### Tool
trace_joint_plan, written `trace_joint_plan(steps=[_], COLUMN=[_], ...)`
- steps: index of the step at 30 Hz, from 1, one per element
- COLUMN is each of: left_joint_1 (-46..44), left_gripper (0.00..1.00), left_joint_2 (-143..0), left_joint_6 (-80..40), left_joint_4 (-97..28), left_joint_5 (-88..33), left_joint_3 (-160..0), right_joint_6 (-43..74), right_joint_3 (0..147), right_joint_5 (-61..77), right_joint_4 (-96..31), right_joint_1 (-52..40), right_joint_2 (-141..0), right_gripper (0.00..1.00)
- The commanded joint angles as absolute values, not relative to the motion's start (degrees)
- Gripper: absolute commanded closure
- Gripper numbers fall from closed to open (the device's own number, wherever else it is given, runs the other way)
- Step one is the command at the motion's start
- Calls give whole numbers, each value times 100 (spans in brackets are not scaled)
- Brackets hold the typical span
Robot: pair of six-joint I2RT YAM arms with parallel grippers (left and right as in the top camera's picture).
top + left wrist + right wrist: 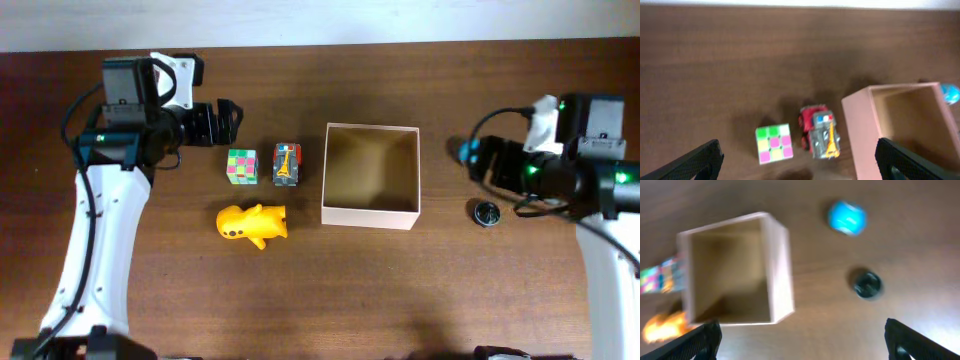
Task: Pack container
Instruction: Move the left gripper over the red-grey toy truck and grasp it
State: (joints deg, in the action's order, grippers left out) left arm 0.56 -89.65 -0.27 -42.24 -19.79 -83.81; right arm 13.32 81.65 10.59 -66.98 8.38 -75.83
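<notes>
The container (368, 214) is positioned open-top and empty between the left claw (797, 152) and right claw (801, 329), both spread and holding nothing, so that loading is possible from either side.

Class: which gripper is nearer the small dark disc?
Right. The right gripper is well above the dark disc; the left gripper is far off, across the container, near the cube.

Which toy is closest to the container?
The red toy truck, just off the container wall; the puzzle cube, yellow toy animal, blue ball and black disc sit farther away.
</notes>
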Motion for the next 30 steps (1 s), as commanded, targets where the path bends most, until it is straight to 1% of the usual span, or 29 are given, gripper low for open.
trace_joint_plan(steps=[1, 5, 9, 11, 14, 18, 21, 24, 26, 27, 30], left_joint_1=[-30, -257, -613, -834, -1192, -1658, -1922, -2078, -2102, -2099, -2095], left_gripper=[1, 1, 1, 0, 1, 0, 5, 7, 11, 17, 19], left_joint_2=[-9258, -9601, -9878, -9968, -10075, -10243, -10466, -10757, -10930, -10989, -11091], left_joint_6=[113, 434, 631, 620, 156, -333, -478, -657, -781, -871, -1083], left_joint_4=[-4412, -4563, -4545, -4480, -4300, -4023, -3913, -3959, -3962, -3959, -3927], left_joint_5=[-1479, -1352, -1339, -1118, -735, -683, -399, 23, 40, 49, 110], left_joint_3=[-8495, -8503, -8525, -8569, -8569, -8569, -8569, -8569, -8569, -8569, -8569], right_joint_6=[1876, 1874, 1872, 1872, 1872, 1872, 1870, 1870, 1833, 1828, 1828], right_joint_3=[8267, 8267, 8261, 8252, 8250, 8250, 8250, 8250, 8250, 8250, 8226], right_joint_5=[576, 574, 569, 569, 572, 569, 558, 528, 528, 526, 523], right_joint_4=[-6829, -7008, -7122, -7124, -7122, -7120, -7124, -7164, -7210, -7231, -7288], right_joint_1=[1262, 1559, 1660, 1658, 1658, 1658, 1658, 1658, 1658, 1658, 1658], right_joint_2=[-7839, -8138, -8370, -8453, -8527, -8556, -8556, -8556, -8556, -8556, -8556], right_gripper=[1, 1, 1, 1, 1, 2, 1, 1, 1, 1, 1])
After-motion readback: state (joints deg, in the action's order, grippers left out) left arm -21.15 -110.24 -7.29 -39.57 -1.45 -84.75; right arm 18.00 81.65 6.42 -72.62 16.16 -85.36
